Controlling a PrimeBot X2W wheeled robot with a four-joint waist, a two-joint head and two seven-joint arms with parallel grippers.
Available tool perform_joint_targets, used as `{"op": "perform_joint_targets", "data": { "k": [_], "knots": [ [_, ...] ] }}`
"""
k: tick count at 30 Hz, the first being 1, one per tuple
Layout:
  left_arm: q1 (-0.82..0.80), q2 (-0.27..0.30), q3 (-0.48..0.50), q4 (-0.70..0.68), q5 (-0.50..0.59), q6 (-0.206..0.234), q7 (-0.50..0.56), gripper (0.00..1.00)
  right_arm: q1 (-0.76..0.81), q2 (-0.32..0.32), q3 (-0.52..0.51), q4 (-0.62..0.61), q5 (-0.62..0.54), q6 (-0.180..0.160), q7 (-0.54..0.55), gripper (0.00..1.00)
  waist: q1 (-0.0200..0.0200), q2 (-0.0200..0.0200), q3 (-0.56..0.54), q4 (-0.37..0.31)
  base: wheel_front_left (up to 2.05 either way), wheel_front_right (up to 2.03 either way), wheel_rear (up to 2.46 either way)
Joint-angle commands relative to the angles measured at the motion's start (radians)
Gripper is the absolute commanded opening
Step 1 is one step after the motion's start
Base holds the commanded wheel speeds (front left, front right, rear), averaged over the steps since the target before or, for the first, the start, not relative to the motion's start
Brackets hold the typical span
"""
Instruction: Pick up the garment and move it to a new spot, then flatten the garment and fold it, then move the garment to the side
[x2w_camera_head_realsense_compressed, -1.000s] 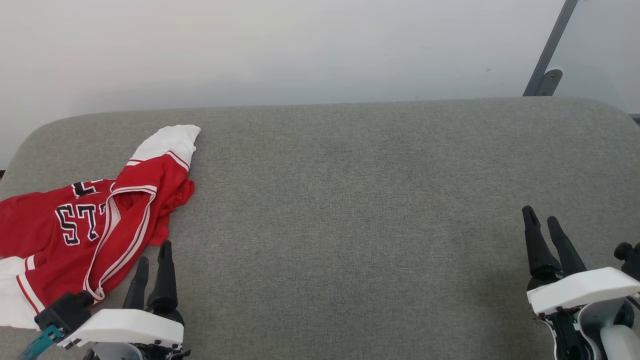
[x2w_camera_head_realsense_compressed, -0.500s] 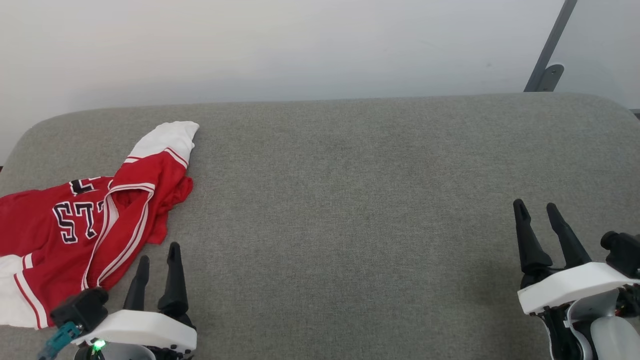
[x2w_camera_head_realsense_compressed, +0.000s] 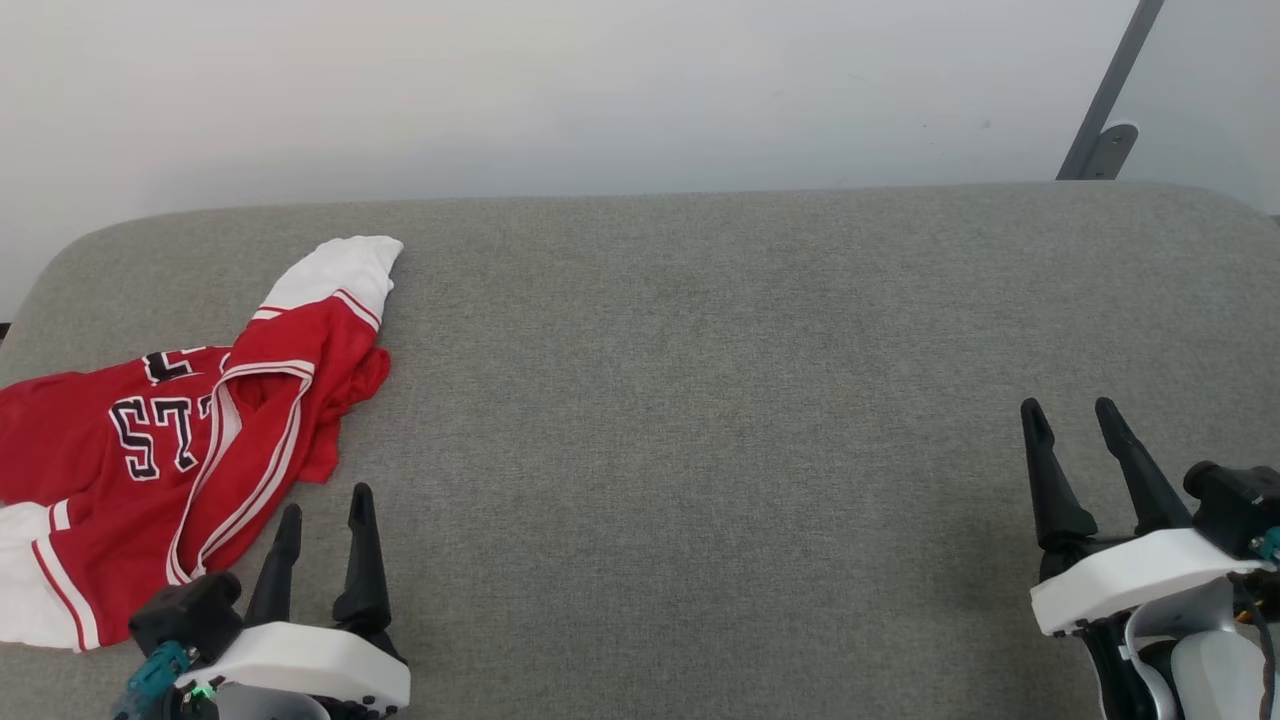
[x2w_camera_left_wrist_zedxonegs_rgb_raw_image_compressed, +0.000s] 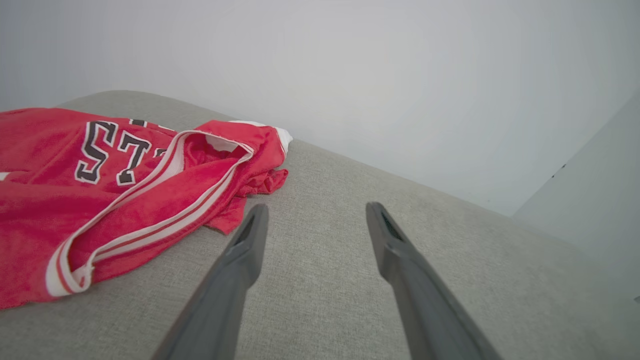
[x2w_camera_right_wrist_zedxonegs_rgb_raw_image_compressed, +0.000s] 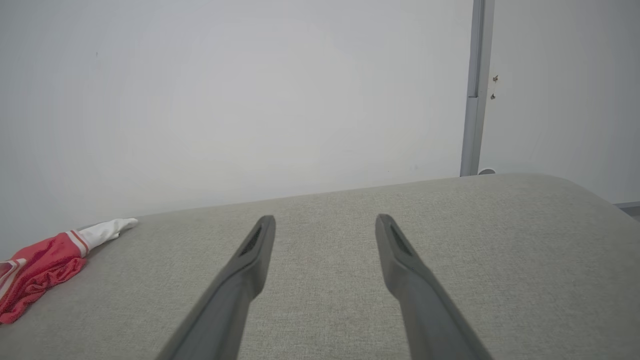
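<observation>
A grey fabric surface (x2w_camera_head_realsense_compressed: 700, 450) is spread under the right gripper (x2w_camera_head_realsense_compressed: 1068, 405); a white wall (x2w_camera_head_realsense_compressed: 500, 90) and grey post (x2w_camera_head_realsense_compressed: 1120, 75) are seen ahead.

A wide tabletop (x2w_camera_head_realsense_compressed: 720, 380), covered in grey woven fabric and rounded at its 2 far corners, lay flat and smooth. 1 thing rested directly on it: a crumpled red jersey shirt (x2w_camera_head_realsense_compressed: 110, 500) with white sleeves, red-and-white striped trim and black, white-outlined letters. It was bunched at the left end, 1 white sleeve reaching toward the far edge.
</observation>
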Motion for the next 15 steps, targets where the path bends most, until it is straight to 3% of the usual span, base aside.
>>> {"op": "perform_joint_targets", "data": {
  "k": [1, 15],
  "knots": [
    [0.002, 0.007, -0.003, -0.008, 0.035, 0.004, -0.011, 1.00, -0.010, -0.001, -0.004, -0.008, -0.027, 0.001, -0.010, 1.00, 0.0000, 0.0000, 0.000, 0.002, 0.00, 0.00, 0.00],
    [-0.003, 0.005, -0.003, -0.001, 0.154, 0.010, -0.042, 1.00, 0.017, 0.025, -0.032, -0.031, -0.111, 0.001, -0.041, 1.00, 0.0000, 0.0000, 0.014, 0.009, 0.00, 0.00, 0.00]
  ]
}}
